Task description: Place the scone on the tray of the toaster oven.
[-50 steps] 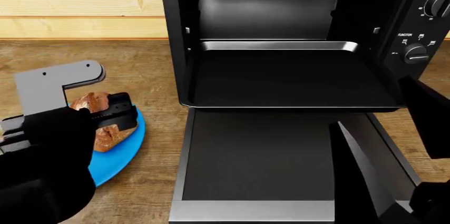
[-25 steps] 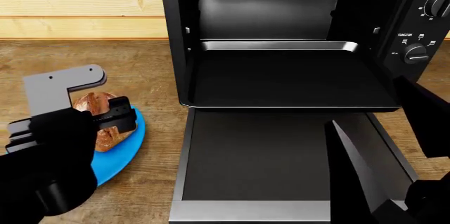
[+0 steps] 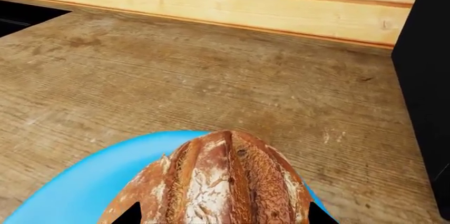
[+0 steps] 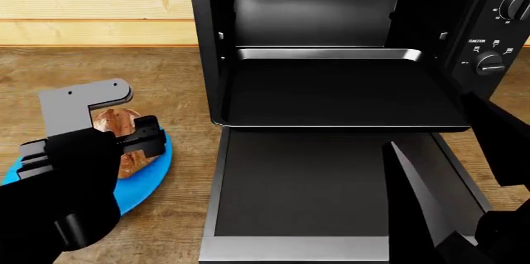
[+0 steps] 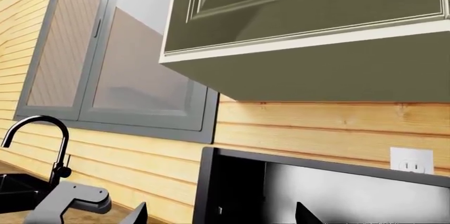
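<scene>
Lumpy golden-brown cracked scone [image 4: 121,133] sits on round blue plate [image 4: 153,174] on the wooden countertop [image 4: 178,90], left of the large black boxy toaster oven [image 4: 348,46]. Left gripper [image 3: 219,218] straddles the scone, a dark fingertip [image 3: 128,215] at each flank; firm grip or mere contact, cannot tell. Shallow black rectangular metal tray [image 4: 331,93] with silvery back edge sits pulled out above the flat dark lowered door panel [image 4: 306,183]. Right gripper [image 4: 451,171] hangs over the door, fingers spread, holding nothing.
</scene>
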Robot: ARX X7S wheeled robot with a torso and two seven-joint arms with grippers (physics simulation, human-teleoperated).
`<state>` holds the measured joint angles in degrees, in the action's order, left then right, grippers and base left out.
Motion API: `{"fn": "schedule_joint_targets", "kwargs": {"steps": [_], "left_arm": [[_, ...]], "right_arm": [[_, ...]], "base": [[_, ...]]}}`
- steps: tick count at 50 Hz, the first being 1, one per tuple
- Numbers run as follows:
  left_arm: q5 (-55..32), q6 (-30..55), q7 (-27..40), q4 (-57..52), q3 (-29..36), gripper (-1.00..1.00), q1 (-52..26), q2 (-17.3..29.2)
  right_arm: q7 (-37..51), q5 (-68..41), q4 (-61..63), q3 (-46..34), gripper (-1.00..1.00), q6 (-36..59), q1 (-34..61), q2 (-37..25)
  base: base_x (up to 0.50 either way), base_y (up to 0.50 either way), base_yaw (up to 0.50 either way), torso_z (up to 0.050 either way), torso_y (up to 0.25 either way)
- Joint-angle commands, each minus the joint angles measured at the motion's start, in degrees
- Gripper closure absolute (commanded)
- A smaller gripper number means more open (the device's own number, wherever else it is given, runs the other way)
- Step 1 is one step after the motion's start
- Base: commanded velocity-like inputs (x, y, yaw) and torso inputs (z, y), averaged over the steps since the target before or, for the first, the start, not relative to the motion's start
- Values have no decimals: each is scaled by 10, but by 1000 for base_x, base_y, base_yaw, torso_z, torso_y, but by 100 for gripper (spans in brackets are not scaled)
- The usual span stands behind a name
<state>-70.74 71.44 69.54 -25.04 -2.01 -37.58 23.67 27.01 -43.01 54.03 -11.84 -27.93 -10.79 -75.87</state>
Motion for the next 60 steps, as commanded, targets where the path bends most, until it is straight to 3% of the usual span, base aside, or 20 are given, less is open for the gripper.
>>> {"fn": "schedule_joint_targets", "kwargs": {"steps": [1, 6, 7, 9, 33, 45, 60], "left_arm": [[9, -7, -6, 9, 7, -100, 7, 2], [4, -12, -12, 2, 4, -100, 17, 4], [3, -16, -18, -1, 1, 100, 17, 7], [12, -47, -49, -24, -13, 100, 22, 14], [-28, -39, -22, -71, -25, 100, 3, 26], [-83, -22, 34, -110, -42, 100, -32, 38], [-220, -9, 137, -149, -52, 100, -82, 64]], "right_arm": [[-4, -2, -1, -4, -100, 7, 7, 7], [-5, -2, -1, -5, -100, 9, 8, 8], [-4, -2, -1, -4, -100, 9, 8, 8], [-2, 1, -2, -2, -100, 5, 2, 6], [23, 28, -2, 35, -100, -42, -70, -24], [23, 35, -2, 39, -100, -50, -80, -19], [63, 60, 13, 100, -100, -84, -160, -55]], "base": [[0, 0, 0, 0, 0], [0, 0, 0, 0, 0], [0, 0, 0, 0, 0], [0, 0, 0, 0, 0], [0, 0, 0, 0, 0], [0, 0, 0, 0, 0], [0, 0, 0, 0, 0]]}}
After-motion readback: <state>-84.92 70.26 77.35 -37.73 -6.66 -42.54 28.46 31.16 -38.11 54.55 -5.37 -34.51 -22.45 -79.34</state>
